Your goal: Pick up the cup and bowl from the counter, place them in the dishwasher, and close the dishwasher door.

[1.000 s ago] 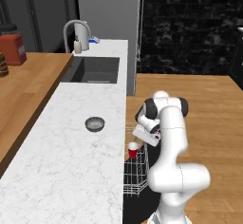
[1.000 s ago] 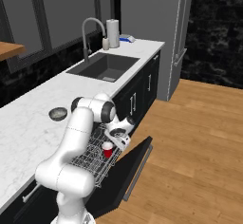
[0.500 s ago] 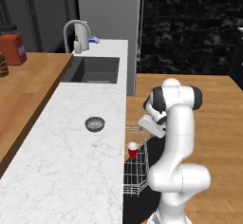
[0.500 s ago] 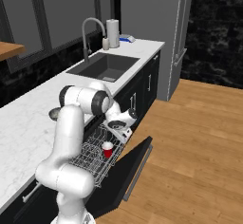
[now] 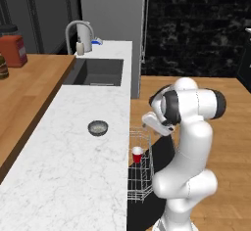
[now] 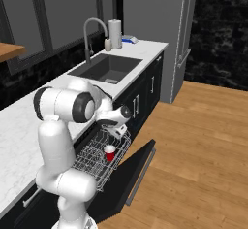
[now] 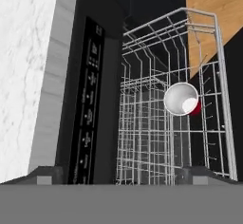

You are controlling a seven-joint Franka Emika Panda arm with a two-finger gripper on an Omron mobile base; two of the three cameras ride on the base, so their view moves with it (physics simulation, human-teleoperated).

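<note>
The cup (image 5: 138, 153) stands upright in the wire rack (image 6: 99, 155) of the dishwasher (image 7: 95, 99), free of the gripper (image 6: 117, 132), whose jaws stand apart and hold nothing; in the hand view the cup's white mouth faces up from among the rack wires. The gripper hangs just above the rack, a little to the far side of the cup. The dishwasher door (image 6: 131, 174) lies dropped open in front of the rack. The bowl (image 5: 98, 127) sits alone on the white marble bench (image 5: 73, 166), to the left of the gripper and higher than it, with the bench edge between the two. Judged from this layout, the cup step looks finished and the bowl is next: the single arm would need to rise clear of the rack and swing left over the bench edge before coming down on the bowl. The bowl is round and shallow, so no grasp direction is favoured; a pinch over its rim seems the likely choice.
</note>
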